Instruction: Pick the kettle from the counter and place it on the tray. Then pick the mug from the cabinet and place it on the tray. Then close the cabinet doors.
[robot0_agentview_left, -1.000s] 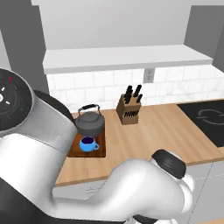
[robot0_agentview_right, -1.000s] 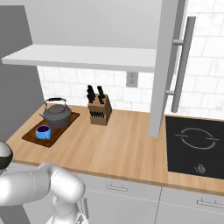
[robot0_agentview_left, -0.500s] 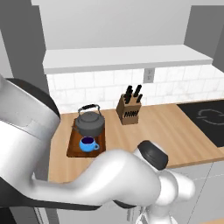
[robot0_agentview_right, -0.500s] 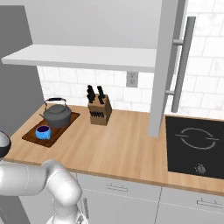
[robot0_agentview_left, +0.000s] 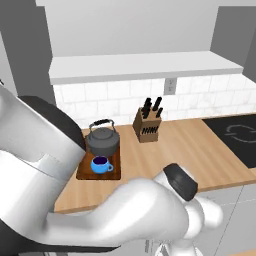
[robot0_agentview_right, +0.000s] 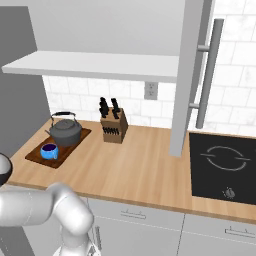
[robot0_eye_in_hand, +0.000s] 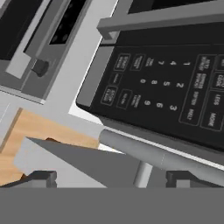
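Observation:
The dark grey kettle (robot0_agentview_left: 103, 140) (robot0_agentview_right: 65, 131) stands on the dark brown tray (robot0_agentview_left: 84, 173) (robot0_agentview_right: 64, 152) at the left end of the counter (robot0_agentview_left: 190, 150) (robot0_agentview_right: 135, 170). The blue mug (robot0_agentview_left: 101, 164) (robot0_agentview_right: 49, 150) sits on the tray just in front of the kettle. In the right base view one cabinet door (robot0_agentview_right: 189, 75) stands open, edge-on, with its silver bar handle (robot0_agentview_right: 209, 75). In the hand view my gripper (robot0_eye_in_hand: 111, 179) is open, its fingertips (robot0_eye_in_hand: 41, 177) wide apart. A grey door panel (robot0_eye_in_hand: 83, 164) and its bar handle (robot0_eye_in_hand: 153, 152) lie close between them.
A wooden knife block (robot0_agentview_left: 149, 125) (robot0_agentview_right: 113, 128) stands by the tiled wall. A black cooktop (robot0_agentview_left: 235, 136) (robot0_agentview_right: 222, 167) is at the right. The cabinet's white shelf (robot0_agentview_left: 145, 65) (robot0_agentview_right: 95, 65) overhangs the counter. A black microwave keypad (robot0_eye_in_hand: 166, 87) lies beyond the handle in the hand view.
My arm has swung across the lower part of both base views. The kettle, mug and tray have not moved, and the gripper stays open.

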